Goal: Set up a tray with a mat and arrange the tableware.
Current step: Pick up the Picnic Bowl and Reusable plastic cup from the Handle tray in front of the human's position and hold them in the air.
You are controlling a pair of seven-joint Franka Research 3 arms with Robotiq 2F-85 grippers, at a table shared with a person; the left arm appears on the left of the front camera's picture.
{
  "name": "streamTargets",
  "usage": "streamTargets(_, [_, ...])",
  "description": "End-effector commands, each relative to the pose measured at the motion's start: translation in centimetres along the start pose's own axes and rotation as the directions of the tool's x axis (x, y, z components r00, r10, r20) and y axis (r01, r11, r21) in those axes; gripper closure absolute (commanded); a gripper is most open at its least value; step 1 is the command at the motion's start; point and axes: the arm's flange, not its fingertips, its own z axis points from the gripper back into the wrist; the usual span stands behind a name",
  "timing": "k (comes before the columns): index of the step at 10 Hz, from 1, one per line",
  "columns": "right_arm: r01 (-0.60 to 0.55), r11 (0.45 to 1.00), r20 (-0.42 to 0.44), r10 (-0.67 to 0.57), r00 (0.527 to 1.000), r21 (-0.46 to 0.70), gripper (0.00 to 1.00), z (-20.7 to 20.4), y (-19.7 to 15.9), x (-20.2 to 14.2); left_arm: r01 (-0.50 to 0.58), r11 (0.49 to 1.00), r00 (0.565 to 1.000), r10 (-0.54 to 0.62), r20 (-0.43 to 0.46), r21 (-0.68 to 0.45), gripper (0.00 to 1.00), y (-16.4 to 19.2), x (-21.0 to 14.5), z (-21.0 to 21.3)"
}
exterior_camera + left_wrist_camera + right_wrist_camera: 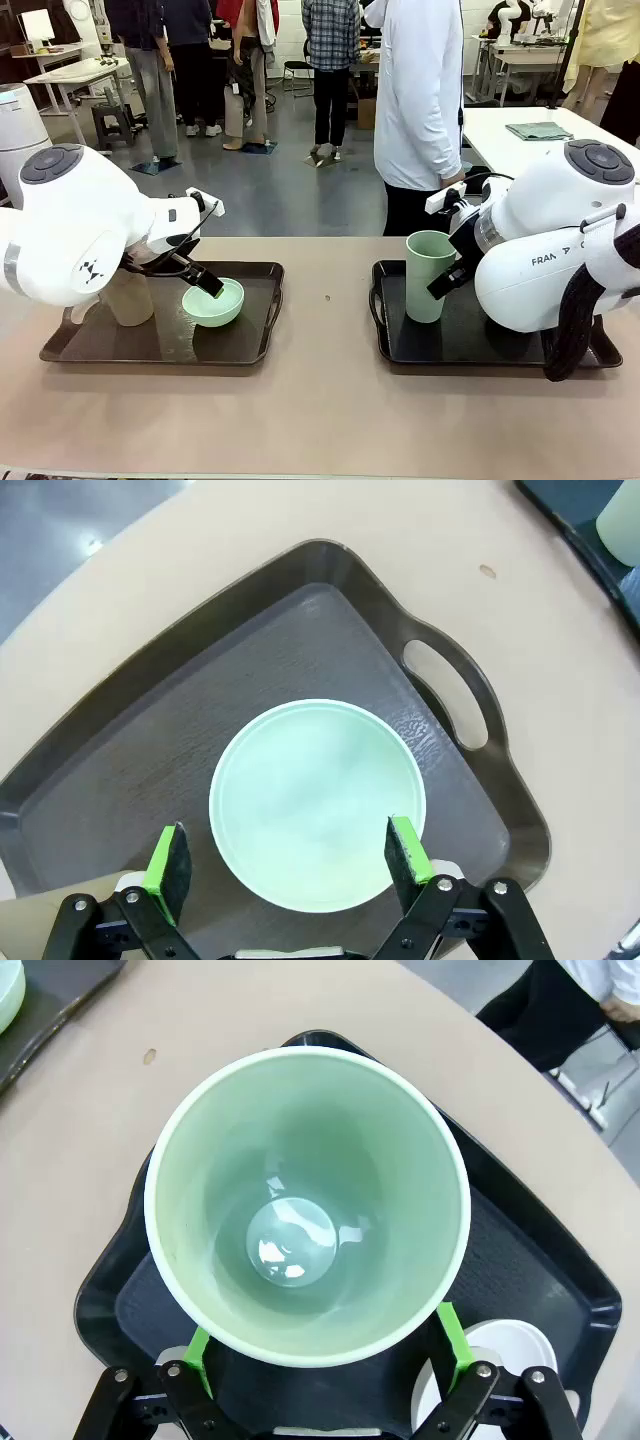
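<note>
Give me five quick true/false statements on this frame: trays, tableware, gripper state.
1. The mint green bowl sits in the brown tray. True.
2. The pale green cup lies on its side. False: it stands upright in the black tray.
3. The left gripper is open at the mint green bowl. True.
4. The white bowl sits in the brown tray. False: it is in the black tray, beside the pale green cup.
5. The right gripper is shut on the white bowl. False: it is open, fingers either side of the pale green cup.

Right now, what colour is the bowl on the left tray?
The bowl is mint green; the left wrist view shows it best.
</note>
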Motion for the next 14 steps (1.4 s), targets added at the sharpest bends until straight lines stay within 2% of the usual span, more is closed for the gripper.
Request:
streamTargets(1, [0.000, 1.000, 0.000, 0.000, 1.000, 0.000, 0.00, 0.00, 0.00, 0.00, 0.000, 1.000, 1.000, 0.000, 0.000, 0.000, 0.00, -0.01, 0.00, 0.00])
streamTargets(14, [-0.001, 1.000, 0.000, 0.001, 1.000, 0.000, 0.00, 0.00, 0.01, 0.00, 0.000, 1.000, 1.000, 0.000, 0.000, 0.000, 0.00, -0.01, 0.00, 0.00])
